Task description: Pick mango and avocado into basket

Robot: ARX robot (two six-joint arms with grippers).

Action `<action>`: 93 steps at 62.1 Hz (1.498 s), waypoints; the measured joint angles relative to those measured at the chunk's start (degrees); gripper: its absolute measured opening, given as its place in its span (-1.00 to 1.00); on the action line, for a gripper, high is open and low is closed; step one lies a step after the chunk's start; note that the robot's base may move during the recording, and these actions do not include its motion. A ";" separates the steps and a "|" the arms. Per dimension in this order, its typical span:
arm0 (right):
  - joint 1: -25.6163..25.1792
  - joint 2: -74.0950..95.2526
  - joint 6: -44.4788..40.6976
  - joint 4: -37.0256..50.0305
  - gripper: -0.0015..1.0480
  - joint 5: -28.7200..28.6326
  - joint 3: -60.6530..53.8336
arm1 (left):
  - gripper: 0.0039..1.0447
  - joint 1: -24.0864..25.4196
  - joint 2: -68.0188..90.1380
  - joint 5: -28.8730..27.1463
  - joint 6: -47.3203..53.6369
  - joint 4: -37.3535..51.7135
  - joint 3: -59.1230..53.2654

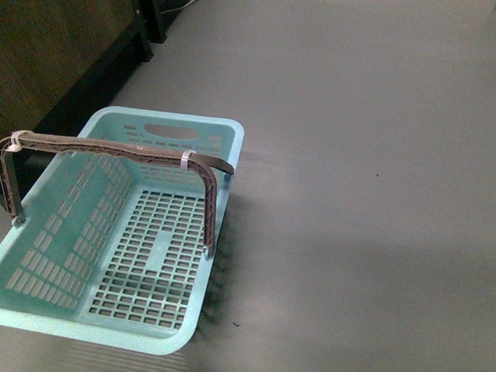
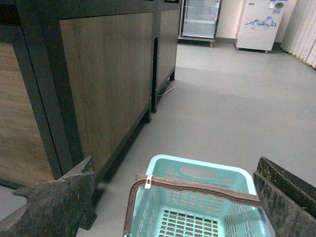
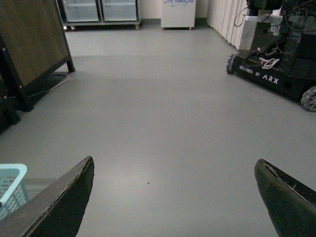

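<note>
The basket point(image 1: 116, 332) stands on the grey floor point(image 1: 372, 194) left of the robot, beside a wooden cabinet point(image 2: 103, 74). Its long axis runs away from the robot, the far end angled slightly right. Its handle point(image 1: 116, 149) stands up across the width. The near left corner is cut off, and the slotted bottom lies bare. The left gripper point(image 2: 175, 163), seemingly above the basket's near end, and the right gripper point(image 3: 174, 160) both gape wide, holding nothing.

White lettering on the side of the black wheeled base point(image 3: 269, 76), seen from the right wrist, reads "DESIGNED BY ARX". The blue mark on the white cabinet point(image 3: 178, 12) by the far wall is too small to make out. The blue mark on the white chest point(image 2: 259, 27) in the left wrist view can't be made out for certain either.
</note>
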 joint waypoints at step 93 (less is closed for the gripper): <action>0.00 0.00 0.00 0.00 0.83 0.02 0.00 | 0.85 -12.15 114.51 -3.48 -65.51 37.83 35.08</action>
